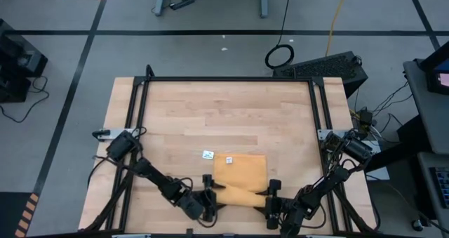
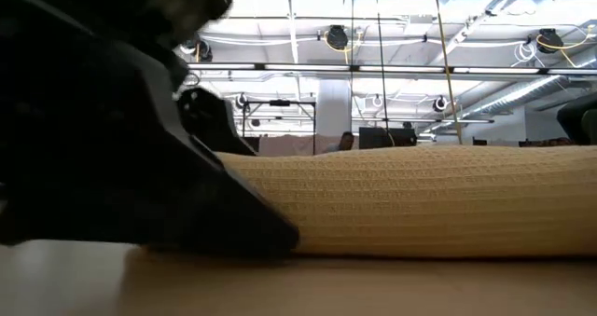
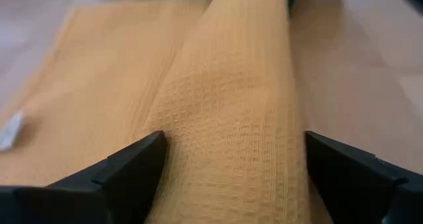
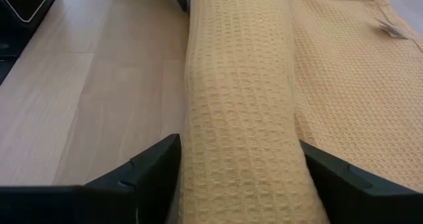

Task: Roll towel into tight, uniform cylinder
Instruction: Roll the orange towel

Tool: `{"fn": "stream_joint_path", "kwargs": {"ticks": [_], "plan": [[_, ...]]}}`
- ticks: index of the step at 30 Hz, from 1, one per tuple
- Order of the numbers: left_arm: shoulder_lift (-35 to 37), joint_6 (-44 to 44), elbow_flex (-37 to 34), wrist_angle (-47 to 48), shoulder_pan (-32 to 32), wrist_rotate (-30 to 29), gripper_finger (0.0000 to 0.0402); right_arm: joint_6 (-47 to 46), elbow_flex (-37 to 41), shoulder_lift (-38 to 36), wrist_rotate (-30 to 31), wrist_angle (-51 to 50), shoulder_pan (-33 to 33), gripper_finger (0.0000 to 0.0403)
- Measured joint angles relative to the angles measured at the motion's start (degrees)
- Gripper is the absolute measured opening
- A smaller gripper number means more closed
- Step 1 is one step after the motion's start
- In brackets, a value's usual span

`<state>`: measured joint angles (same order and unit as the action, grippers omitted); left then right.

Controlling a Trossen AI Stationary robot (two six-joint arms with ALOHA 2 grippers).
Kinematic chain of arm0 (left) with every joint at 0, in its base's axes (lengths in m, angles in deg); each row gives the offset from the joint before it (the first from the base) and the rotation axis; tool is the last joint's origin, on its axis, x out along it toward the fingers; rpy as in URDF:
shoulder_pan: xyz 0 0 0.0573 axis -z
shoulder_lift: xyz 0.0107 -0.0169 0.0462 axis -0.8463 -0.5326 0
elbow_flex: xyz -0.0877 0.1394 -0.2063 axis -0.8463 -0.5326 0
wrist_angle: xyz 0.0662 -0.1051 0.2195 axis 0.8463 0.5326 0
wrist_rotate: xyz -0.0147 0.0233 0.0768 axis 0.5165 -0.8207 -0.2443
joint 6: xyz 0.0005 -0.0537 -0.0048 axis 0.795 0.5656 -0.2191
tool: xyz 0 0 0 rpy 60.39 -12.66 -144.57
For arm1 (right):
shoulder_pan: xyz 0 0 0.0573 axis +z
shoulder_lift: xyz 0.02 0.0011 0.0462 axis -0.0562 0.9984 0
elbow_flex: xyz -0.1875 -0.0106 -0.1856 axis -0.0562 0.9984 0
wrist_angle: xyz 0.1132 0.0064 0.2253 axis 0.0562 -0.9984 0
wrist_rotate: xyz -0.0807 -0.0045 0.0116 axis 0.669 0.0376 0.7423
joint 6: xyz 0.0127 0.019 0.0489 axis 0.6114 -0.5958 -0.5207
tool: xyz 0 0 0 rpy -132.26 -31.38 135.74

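Wooden surface [image 1: 224, 119]: the mustard-yellow waffle-weave towel [image 1: 240, 178], half rolled, is straddled endwise by the open left hand [image 1: 209, 199]; the right hand [image 1: 272, 204] is part open around the roll.

The towel [image 4: 241, 112] is soft mustard cloth with a raised waffle weave, matt and rough-looking. Beneath it, the table [image 1: 210, 119] is pale wood, smooth with a faint sheen. The gripper fingers [image 3: 135, 168] beside the towel look like matt black plastic.
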<state>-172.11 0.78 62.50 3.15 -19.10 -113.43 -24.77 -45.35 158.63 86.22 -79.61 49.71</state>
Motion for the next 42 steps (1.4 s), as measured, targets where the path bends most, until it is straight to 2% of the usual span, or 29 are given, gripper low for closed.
{"fn": "stream_joint_path", "kwargs": {"ticks": [4,8,13,18,22,26,33,36,42], "plan": [[0.0,4.6,0.0,2.1,-1.9,2.3,0.0309,-0.1,0.0,0.0,-0.3,0.0,0.0,0.0255],[0.0,4.5,0.0,1.0,-2.6,3.4,0.0236,1.0,0.0,-0.3,0.3,-0.2,0.3,0.0260],[0.5,9.0,0.0,0.7,-3.5,7.1,0.0145,3.3,0.0,-3.6,0.3,-2.9,0.9,0.0290],[0.7,17.1,0.0,0.2,-4.7,11.5,0.0087,4.1,0.0,-8.7,0.6,-7.4,1.9,0.0324],[0.7,23.7,0.0,-0.8,-5.9,16.0,0.0071,6.6,0.0,-12.6,0.6,-7.8,3.8,0.0333],[0.7,29.7,0.0,-3.2,-6.7,20.5,0.0070,6.0,0.0,-13.2,1.3,-7.7,7.1,0.0326],[0.5,30.7,-0.1,-13.0,-7.3,29.1,0.0069,5.5,-0.1,-7.1,10.7,-5.5,13.2,0.0316],[0.5,31.9,-0.1,-12.2,-7.5,29.2,0.0068,5.8,0.0,-4.8,14.0,-2.3,13.8,0.0315],[0.5,34.9,-0.1,-11.4,-8.0,29.1,0.0068,6.0,0.0,-3.1,13.9,2.0,13.5,0.0312]]}}
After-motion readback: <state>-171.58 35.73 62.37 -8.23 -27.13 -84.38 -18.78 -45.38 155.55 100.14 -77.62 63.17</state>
